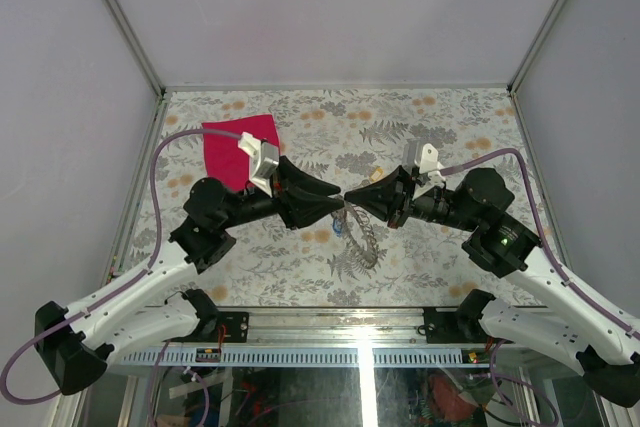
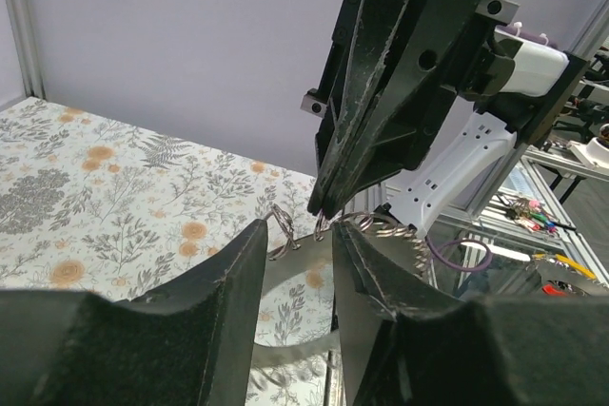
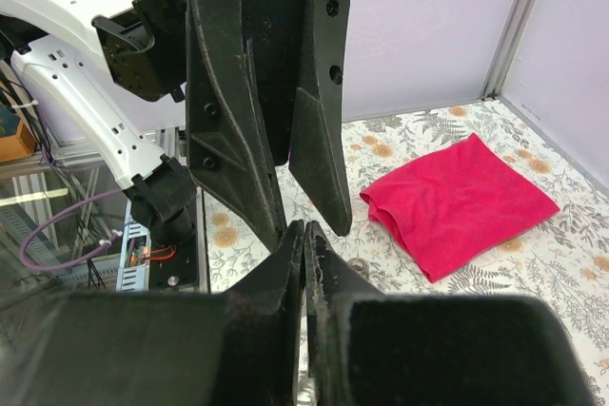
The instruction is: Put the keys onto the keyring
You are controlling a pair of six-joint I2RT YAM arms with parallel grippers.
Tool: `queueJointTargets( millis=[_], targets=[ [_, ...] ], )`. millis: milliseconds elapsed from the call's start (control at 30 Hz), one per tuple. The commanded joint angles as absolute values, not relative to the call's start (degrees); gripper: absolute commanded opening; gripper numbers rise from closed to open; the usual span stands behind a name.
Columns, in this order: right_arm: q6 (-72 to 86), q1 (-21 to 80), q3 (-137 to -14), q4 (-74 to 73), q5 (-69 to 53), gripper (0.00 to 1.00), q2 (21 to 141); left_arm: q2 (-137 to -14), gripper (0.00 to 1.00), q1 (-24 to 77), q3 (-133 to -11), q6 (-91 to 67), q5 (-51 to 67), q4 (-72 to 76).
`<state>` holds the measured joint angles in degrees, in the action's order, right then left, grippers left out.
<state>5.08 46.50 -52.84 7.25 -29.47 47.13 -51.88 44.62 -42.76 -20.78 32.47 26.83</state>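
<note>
Found left gripper narrowly parted, hold unclear, tip to tip with tight-shut right gripper. Saw keyring at their tips, mid table, well clear of edges.

Cloth far-left on table; keyring centre, at L fingers & R fingers

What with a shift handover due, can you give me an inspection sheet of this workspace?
Surface: fern-and-flower printed tabletop, flat.
Job's things: keyring of silvery loops hanging at the claw tips; keys not made out.
Clutter: pink-red cloth, folded, far left.
Grippers: right claw shut on the keyring, it seems; left claw fingers apart, grip unclear.
Cables: purple cables looping along both arms.
Surroundings: pale walls, metal-framed.
</note>
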Motion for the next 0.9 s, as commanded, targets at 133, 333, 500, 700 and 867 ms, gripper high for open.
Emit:
queueJointTargets(
  millis=[133,333,500,700,867],
  targets=[
    [6.2,46.5,-53.6,14.6,-28.3,0.0,46.4,-52.5,0.37,44.6,-42.7,-22.0,34.3,32.5],
    [7.0,46.5,-53.3,16.3,-28.1,0.0,46.3,-53.5,0.38,44.7,-42.6,-22.4,35.0,33.4],
    [7.1,46.5,-53.4,16.4,-28.4,0.0,46.5,-54.1,0.38,44.7,-42.6,-23.2,35.5,34.8],
    [7.2,46.5,-53.0,16.5,-28.6,0.0,46.9,-54.8,0.35,44.6,-42.9,-24.4,36.6,36.9],
    [7.4,46.5,-52.9,17.0,-28.7,0.0,47.0,-55.5,0.3,44.7,-43.3,-24.6,38.1,37.0]
  ],
)
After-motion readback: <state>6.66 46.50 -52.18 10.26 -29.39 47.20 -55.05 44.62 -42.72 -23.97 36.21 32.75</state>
